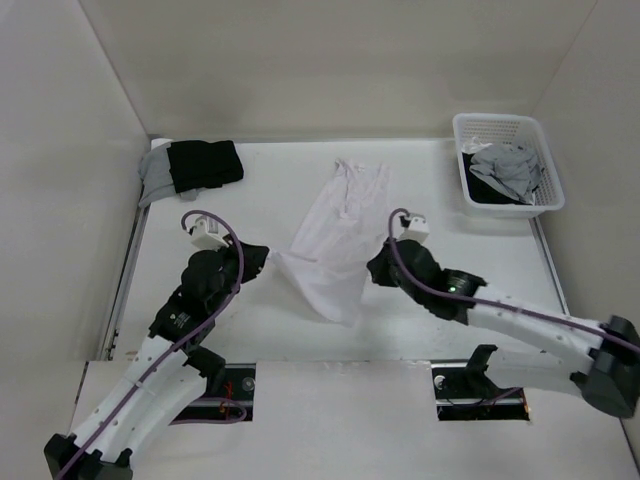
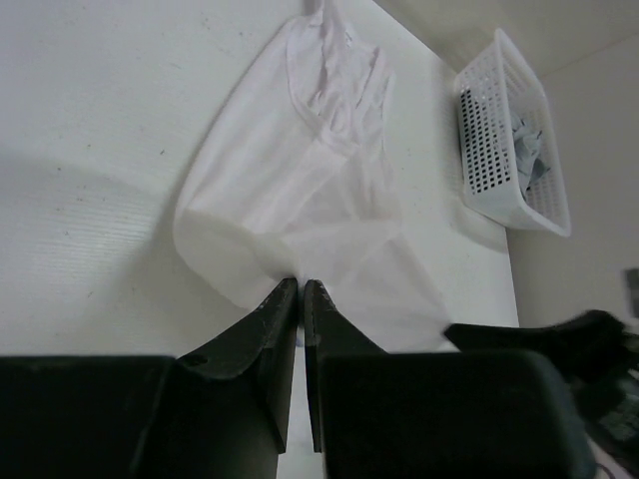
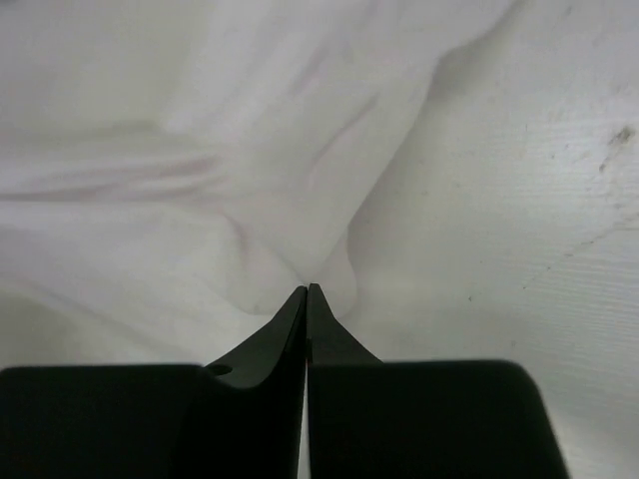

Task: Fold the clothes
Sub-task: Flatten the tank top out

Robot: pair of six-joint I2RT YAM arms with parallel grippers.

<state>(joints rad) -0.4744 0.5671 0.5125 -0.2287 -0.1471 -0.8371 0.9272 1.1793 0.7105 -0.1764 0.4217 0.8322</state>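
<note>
The clothes point(image 1: 340, 235) are one thin white garment lying crumpled along the middle of the table, narrow at the far end and wider toward me. My left gripper point(image 1: 268, 255) is at its near left corner. In the left wrist view that gripper point(image 2: 301, 285) is shut, with the white fabric point(image 2: 319, 190) pulled into a pinch at the tips. My right gripper point(image 1: 376, 264) is at the garment's right edge. In the right wrist view it point(image 3: 308, 289) is shut on a puckered fold of the white cloth point(image 3: 200, 180).
A white basket point(image 1: 495, 119) with grey and black garments stands at the back right, and its wall point(image 2: 489, 150) also shows in the left wrist view. A black garment point(image 1: 205, 163) and a grey one point(image 1: 155, 175) lie at the back left. White walls enclose the table.
</note>
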